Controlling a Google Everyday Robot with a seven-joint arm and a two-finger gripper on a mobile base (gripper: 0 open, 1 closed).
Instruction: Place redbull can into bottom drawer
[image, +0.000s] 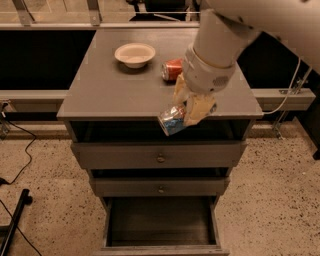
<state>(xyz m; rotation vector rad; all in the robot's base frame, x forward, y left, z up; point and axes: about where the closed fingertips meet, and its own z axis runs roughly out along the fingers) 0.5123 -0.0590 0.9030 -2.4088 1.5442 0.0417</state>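
Gripper (189, 106) is clamping the can (171, 121), seemingly tilted, past the top (110, 95) edge; you're clearing it for the drawer (160, 222) at 6 o'clock.

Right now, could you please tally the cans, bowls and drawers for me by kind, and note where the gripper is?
Cans: 2, the redbull can held by the gripper at the front edge of the cabinet, and the red soda can on top.
Bowls: 1, the cream bowl.
Drawers: 3, the top drawer, the middle drawer and the open bottom drawer.
Total: 6
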